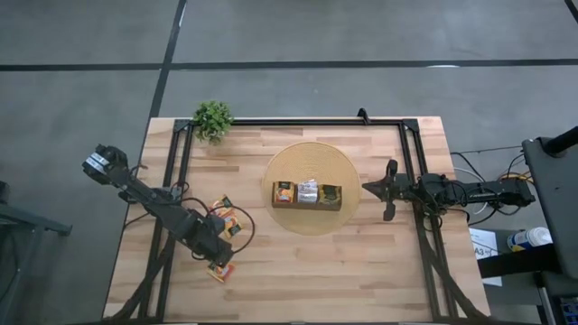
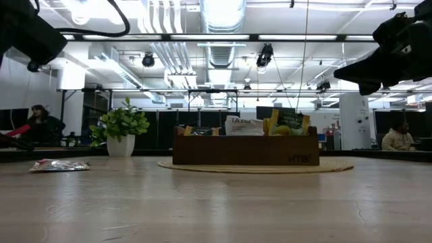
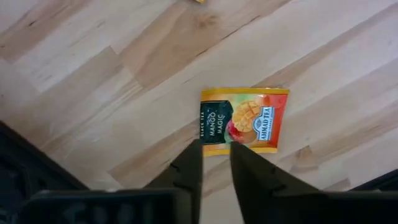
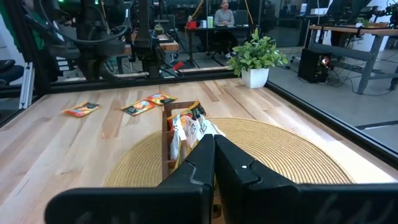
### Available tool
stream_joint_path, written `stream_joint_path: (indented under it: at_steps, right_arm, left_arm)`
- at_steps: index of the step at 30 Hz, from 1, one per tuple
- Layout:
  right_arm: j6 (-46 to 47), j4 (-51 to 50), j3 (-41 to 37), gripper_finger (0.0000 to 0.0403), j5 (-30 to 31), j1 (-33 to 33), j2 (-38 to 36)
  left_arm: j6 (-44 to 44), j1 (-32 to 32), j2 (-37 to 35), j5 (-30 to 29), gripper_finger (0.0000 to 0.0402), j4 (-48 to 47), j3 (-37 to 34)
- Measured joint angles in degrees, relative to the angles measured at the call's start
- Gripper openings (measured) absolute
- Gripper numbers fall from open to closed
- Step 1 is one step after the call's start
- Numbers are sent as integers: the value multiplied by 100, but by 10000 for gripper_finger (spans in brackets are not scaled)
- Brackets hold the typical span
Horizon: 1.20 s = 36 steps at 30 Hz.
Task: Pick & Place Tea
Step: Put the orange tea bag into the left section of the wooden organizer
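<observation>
Down at about seven o'clock on the table, the left gripper [image 3: 216, 155] hangs over a yellow-red-black Mango Magic tea sachet [image 3: 244, 120] lying flat on the wood, its fingers only a narrow slit apart and gripping nothing. More sachets [image 1: 226, 215] lie just beside it toward the centre, others stand in the brown wooden box [image 1: 308, 194] on the round woven mat [image 1: 312, 162]. Off at three o'clock, the right gripper [image 1: 367, 188] waits at the mat's edge, fingers pressed together.

Light wood table [image 1: 298, 271]: round woven mat [image 1: 312, 187] at centre; potted plant [image 1: 213, 118] at 11 o'clock; loose tea sachets [image 1: 226, 217] at 8 o'clock.
</observation>
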Motion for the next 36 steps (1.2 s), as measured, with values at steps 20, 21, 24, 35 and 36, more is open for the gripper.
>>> stream_joint_path:
  at_steps: [20, 21, 24, 35, 36]
  right_arm:
    - [0, 0, 0, 9, 0, 0, 0]
    - [0, 1, 0, 8, 0, 0, 0]
    - [0, 0, 0, 8, 1, 0, 0]
    - [0, 0, -1, 8, 1, 0, 0]
    - [0, 1, -1, 8, 0, 0, 0]
  left_arm:
    - [-1238, -415, -4, 43, 268, 335, -218]
    - [-1391, -453, 3, 45, 268, 438, -220]
    - [-1678, -540, 89, 55, 268, 667, -276]
    - [-2097, -734, 614, 85, 268, 1464, -505]
    - [-2046, -734, 678, 84, 268, 1473, -505]
